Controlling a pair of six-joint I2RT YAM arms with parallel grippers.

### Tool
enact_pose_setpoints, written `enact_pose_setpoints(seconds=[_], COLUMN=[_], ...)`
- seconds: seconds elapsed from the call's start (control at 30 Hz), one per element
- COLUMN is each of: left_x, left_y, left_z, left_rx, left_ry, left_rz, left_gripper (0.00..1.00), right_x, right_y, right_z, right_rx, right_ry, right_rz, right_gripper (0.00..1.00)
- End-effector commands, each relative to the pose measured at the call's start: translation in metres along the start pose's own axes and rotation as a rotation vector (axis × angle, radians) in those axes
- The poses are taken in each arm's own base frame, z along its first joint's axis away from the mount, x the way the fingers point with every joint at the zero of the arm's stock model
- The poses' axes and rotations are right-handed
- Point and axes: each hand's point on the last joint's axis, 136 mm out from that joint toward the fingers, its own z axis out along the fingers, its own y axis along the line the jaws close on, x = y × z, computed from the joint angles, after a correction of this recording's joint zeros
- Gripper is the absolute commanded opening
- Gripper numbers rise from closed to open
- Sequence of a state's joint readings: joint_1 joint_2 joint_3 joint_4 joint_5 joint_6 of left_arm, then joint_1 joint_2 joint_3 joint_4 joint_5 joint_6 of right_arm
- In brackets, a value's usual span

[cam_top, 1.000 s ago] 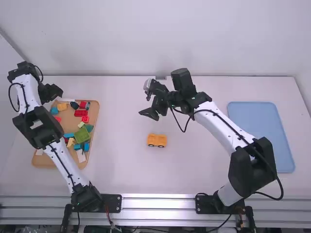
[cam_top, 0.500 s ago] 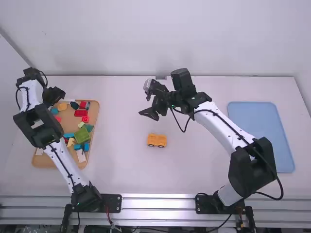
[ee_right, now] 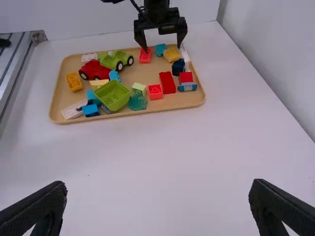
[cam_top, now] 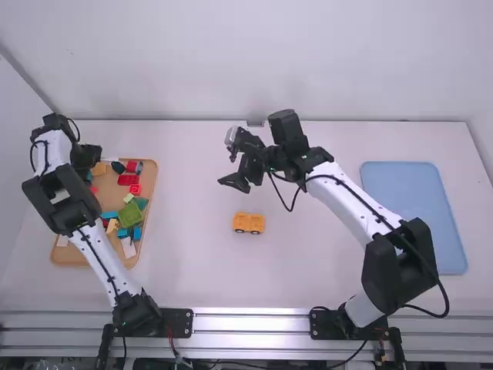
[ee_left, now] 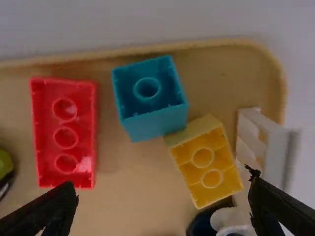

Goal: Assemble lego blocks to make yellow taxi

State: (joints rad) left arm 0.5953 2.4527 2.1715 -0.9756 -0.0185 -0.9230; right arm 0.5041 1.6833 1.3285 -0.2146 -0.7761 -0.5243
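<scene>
At the tan tray [cam_top: 69, 260], left gripper [ee_left: 162, 196] low over the far-left corner, fingers spread wide, nothing between them. Probably about to pick the next yellow part; taxi likely far from finished.

Beside the red brick [ee_left: 78, 147], hollow side up, leave the teal brick [ee_left: 148, 115] alone: right up against a corner of the yellow brick [ee_left: 209, 169], so easily dragged along in a careless close. Centre on the yellow brick first, then turn the wrist to match its skewed sides. Lower straight down, with one finger clear of the teal wall and the other clear of the navy brick [ee_right: 178, 68] and the white piece [ee_left: 273, 157]. Squeeze evenly on two parallel faces, low enough for a firm bite; lift vertically. Tubes facing up, so likely to need flipping before any stacking.

Out mid-table, keep the right gripper [ee_right: 160, 189] high, fingers apart and empty, ready to steady the yellow wheeled base [cam_top: 249, 223] or help with the flip. Hold that base from the sides during pressing, to prevent rolling. Line up studs before any push.

At far right, no evident use yet for the blue tray [cam_top: 416, 216].
</scene>
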Motion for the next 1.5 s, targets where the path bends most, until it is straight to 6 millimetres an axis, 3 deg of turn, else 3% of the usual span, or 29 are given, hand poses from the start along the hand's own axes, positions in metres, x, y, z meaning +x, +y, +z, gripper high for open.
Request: enact_pose_setpoints(seconds=[0.0, 0.1, 0.33, 0.63, 0.83, 1.23, 1.47], left_x=[0.010, 0.012, 0.016, 0.019, 0.015, 0.018, 0.020], left_y=[0.004, 0.007, -0.008, 0.001, 0.017, 0.025, 0.029], left_z=[0.004, 0.005, 0.017, 0.027, 0.027, 0.026, 0.027], left_rx=[-0.025, -0.038, 0.010, -0.017, -0.087, -0.117, -0.132], left_ry=[0.030, 0.029, 0.002, -0.002, -0.032, -0.007, -0.001], left_rz=[-0.175, -0.177, -0.156, -0.211, -0.217, -0.034, -0.032], left_gripper=[0.91, 0.91, 0.92, 0.92, 0.79, 0.77, 0.57], right_x=[-0.014, -0.014, -0.009, -0.005, -0.005, -0.005, 0.000], right_y=[-0.002, -0.002, -0.004, -0.004, -0.003, -0.003, -0.004], right_z=[-0.003, -0.004, -0.003, -0.003, -0.003, -0.003, -0.001], right_rx=[0.003, 0.004, 0.018, 0.018, 0.017, 0.018, 0.021], right_ry=[-0.024, -0.024, 0.002, 0.013, 0.013, 0.014, 0.009], right_rz=[-0.018, -0.018, -0.005, 0.003, 0.004, 0.004, -0.001], right_gripper=[0.99, 0.99, 0.99, 0.98, 0.99, 0.98, 0.98])
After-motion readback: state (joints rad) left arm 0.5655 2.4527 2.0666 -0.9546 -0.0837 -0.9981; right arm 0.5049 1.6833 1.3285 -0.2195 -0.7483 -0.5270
